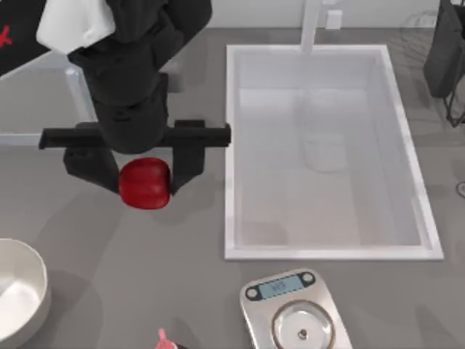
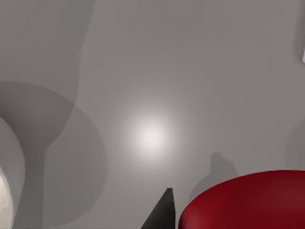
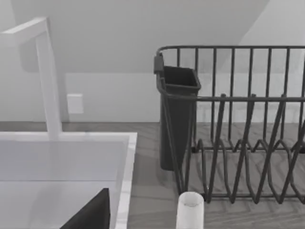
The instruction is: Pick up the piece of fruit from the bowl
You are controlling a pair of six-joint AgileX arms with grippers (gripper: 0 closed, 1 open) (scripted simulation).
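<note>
A glossy red piece of fruit [image 1: 145, 186] hangs above the grey counter, left of the sink, with my left gripper [image 1: 142, 174] shut on it between its dark fingers [image 1: 186, 161]. The left wrist view shows the fruit [image 2: 248, 202] close up beside one fingertip [image 2: 162, 215], with the counter below. The white bowl [image 1: 38, 275] stands at the front left corner, well apart from the fruit, and its rim [image 2: 5, 191] shows at the edge of the left wrist view. My right arm [image 1: 445, 51] is parked off the front right.
A white sink [image 1: 231, 153] with a faucet [image 3: 47, 81] takes up the middle right. A steel scale [image 1: 256, 320] stands at the front, and a tiny pink thing [image 1: 163, 337] lies left of it. A dark dish rack [image 3: 238, 143] stands at the far right.
</note>
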